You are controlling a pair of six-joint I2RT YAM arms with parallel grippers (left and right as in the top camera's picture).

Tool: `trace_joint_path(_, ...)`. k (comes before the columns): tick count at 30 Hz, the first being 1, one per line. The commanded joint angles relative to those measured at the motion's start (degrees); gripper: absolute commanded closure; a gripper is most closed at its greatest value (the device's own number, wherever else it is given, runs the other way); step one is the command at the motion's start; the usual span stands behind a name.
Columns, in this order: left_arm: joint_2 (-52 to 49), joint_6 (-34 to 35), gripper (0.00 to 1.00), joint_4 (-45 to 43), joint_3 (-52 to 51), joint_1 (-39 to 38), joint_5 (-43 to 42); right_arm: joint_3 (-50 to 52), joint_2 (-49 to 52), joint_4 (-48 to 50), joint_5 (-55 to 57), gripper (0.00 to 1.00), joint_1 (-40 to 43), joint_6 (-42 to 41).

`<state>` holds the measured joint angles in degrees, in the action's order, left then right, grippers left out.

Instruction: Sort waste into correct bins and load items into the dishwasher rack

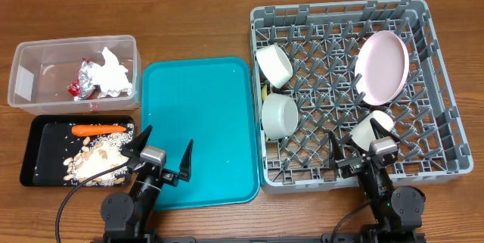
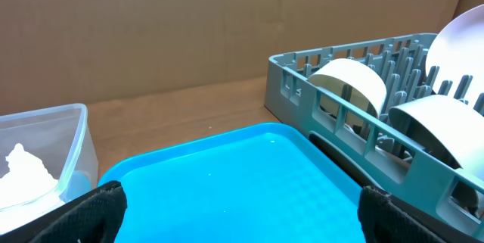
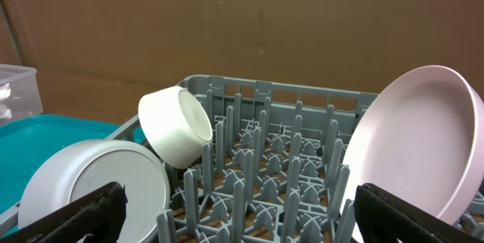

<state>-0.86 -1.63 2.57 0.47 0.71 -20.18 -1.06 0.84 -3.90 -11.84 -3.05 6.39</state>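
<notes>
Wooden table, overhead: carrot [image 1: 98, 129] lies left-to-right in the black tray [image 1: 47, 146] above the scraps [image 1: 94, 161]. Napkin [image 1: 113, 73] and wrapper [image 1: 85, 80] sit in the tub [image 1: 30, 69]. Plate [image 1: 382, 67] stands on edge in the rack [image 1: 340, 6], its long axis near-to-far. Left hand [image 1: 163, 151] and right hand [image 1: 361, 148] are both released, holding nothing.

Left wrist: teal tray [image 2: 227, 175] stretches ahead between spread fingers [image 2: 98, 213].

Right wrist: a bowl [image 3: 178, 126] lies on its side, mouth leftward.

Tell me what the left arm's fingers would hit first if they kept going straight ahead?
Probably the cardboard wall: the left fingers, spread open, point across the teal tray. If they travel level rather than dipping, the way looks free as far as the wall.
</notes>
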Motion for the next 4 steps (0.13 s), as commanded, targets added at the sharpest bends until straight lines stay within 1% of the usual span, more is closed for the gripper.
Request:
trace_joint_path(1,0.55,0.5,0.0,0.0,-0.2,-0.52,-0.81,0.59,-0.68,0.42,-0.2,0.0,-0.15,-0.2)
trace_joint_path(4,0.55,0.5,0.0,0.0,-0.2,-0.52,-0.81,0.59,-0.68,0.42,-0.22,0.0,-0.15,-0.2)
